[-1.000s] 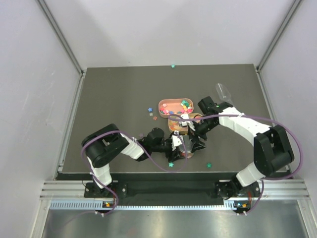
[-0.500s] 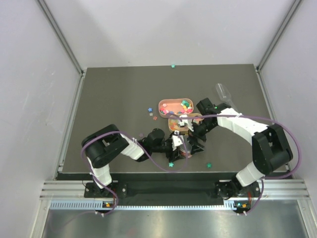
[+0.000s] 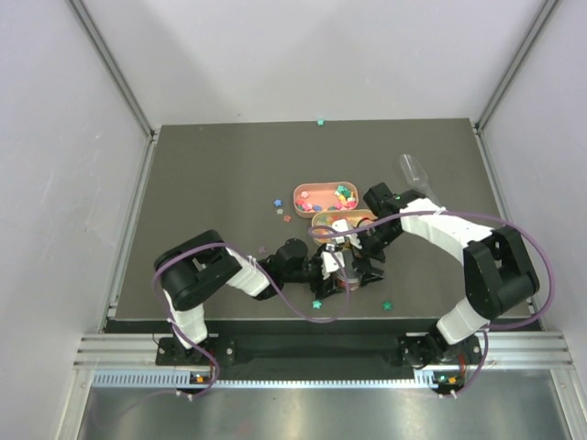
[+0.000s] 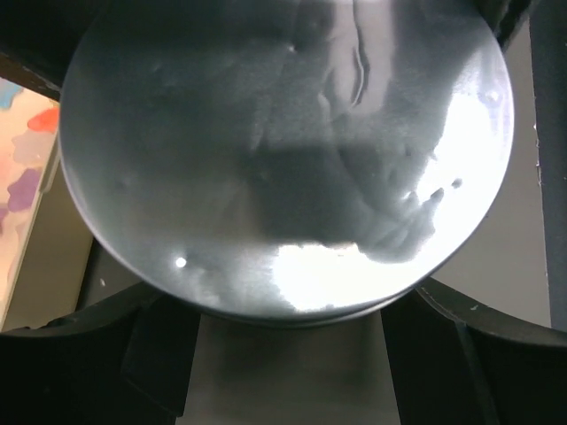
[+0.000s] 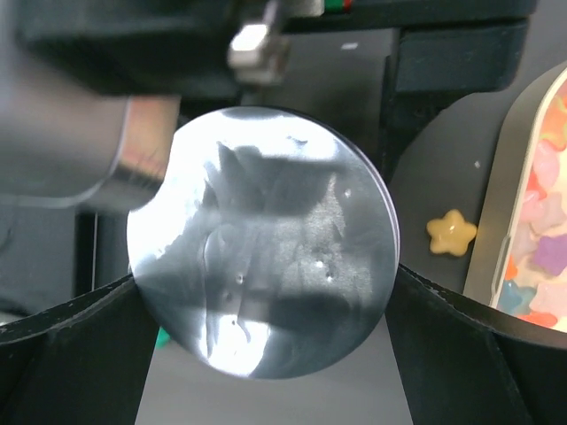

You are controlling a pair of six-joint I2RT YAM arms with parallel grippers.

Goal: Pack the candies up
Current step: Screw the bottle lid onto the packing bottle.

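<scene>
— Grips?
— Left end effector (image 4: 288, 299) clamps the clear round silver-lidded jar (image 4: 283, 133); right end effector (image 5: 263, 274) straddles it, grip unclear.
— Where are the tiny bright star candies (image 3: 341, 192)?
— In pinkish oval trays (image 3: 295, 194) just beside the right end effector.

Field check of all three views: no text, label, brand, number or sign can be read. Both wrist views are filled by blurred, glare-struck surfaces on which no lettering is made out, and in the top view every object is too small for any marking to be read.
</scene>
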